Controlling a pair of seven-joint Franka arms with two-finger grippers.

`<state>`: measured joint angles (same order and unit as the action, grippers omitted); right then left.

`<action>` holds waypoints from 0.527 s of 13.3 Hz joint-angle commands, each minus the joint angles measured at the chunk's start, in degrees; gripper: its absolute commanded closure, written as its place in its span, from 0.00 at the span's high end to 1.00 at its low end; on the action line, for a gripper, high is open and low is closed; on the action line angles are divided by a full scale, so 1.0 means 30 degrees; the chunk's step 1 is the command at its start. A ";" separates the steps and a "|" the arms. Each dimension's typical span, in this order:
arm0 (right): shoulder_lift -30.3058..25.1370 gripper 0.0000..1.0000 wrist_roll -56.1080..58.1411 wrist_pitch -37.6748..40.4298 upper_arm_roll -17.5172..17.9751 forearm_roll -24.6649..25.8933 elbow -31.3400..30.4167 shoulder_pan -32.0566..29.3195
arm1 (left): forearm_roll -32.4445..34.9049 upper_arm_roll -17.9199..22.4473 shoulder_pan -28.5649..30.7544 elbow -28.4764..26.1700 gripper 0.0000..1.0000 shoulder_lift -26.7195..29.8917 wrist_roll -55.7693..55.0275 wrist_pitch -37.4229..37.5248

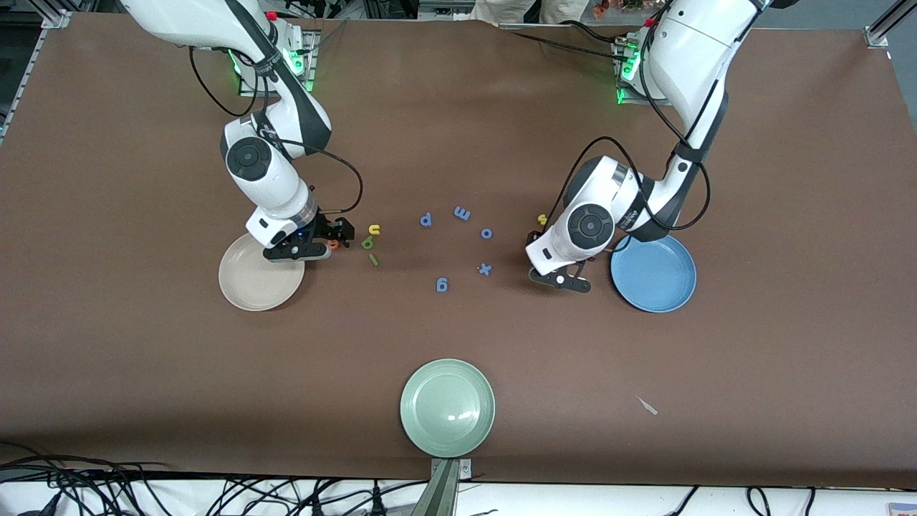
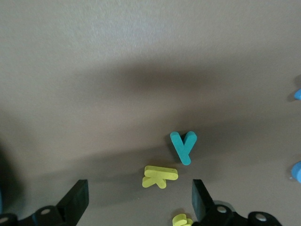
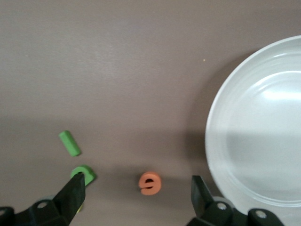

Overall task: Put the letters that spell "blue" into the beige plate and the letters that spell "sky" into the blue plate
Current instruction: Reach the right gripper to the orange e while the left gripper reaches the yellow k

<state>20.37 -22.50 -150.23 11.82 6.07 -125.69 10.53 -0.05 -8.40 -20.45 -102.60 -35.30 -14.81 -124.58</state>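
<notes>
orange e (image 3: 150, 183): flat on the bench, just beside the beige plate (image 1: 251, 290) on the side toward the middle of the bench; apart from the plate's rim; its opening faces away from the plate.
green l (image 1: 373, 259): a short bar lying flat, long axis slanted; nearest the front camera of its group.
green b (image 1: 367, 243): flat, just beside the l, between it and the yellow u (image 1: 374, 229).
yellow u: farthest from the front camera of that group; open end toward the camera.
teal y (image 2: 183, 146): flat on the bench near the blue plate (image 1: 655, 276); in the left wrist view its stem runs toward the fingers.
yellow k (image 2: 160, 176): flat, just beside the y's stem, not quite touching.
yellow s (image 1: 542, 219): close by the left wrist, partly hidden.
right gripper (image 3: 136, 200): low over the bench at the beige plate's rim; fingers (image 3: 70, 193) apart, with the e between them and untouched, one tip close to the b.
left gripper (image 2: 138, 202): low over the bench beside the blue plate; fingers (image 2: 77, 200) apart, holding nothing; the k lies in the gap between them.
plates: beige toward the right arm's end, blue toward the left arm's end, both without letters.
others: blue-purple letters (image 1: 458, 244) scattered mid-bench between the two groups; pale green plate (image 1: 448, 407) nearest the front camera, well apart.
</notes>
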 commanded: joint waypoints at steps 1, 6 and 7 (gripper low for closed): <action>0.0648 1.00 -0.0089 -0.0869 -0.0162 0.0818 -0.0201 -0.0171 | 0.0455 0.0135 -0.0098 -0.0751 0.88 0.0635 -0.0396 -0.0279; 0.1294 0.99 -0.0324 -0.2241 -0.0162 0.0818 -0.0902 -0.0083 | 0.0484 0.0164 -0.0772 -0.0810 0.81 0.0197 -0.0894 -0.1036; 0.1353 0.99 -0.0324 -0.2595 -0.0162 0.0818 -0.1166 -0.0112 | 0.0484 0.0164 -0.0801 -0.0839 0.81 0.0080 -0.0924 -0.1447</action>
<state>24.10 -22.50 -154.79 11.05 7.26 -127.21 10.51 -0.04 -8.40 -22.03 -103.97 -35.26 -16.03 -126.37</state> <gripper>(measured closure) 0.004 0.189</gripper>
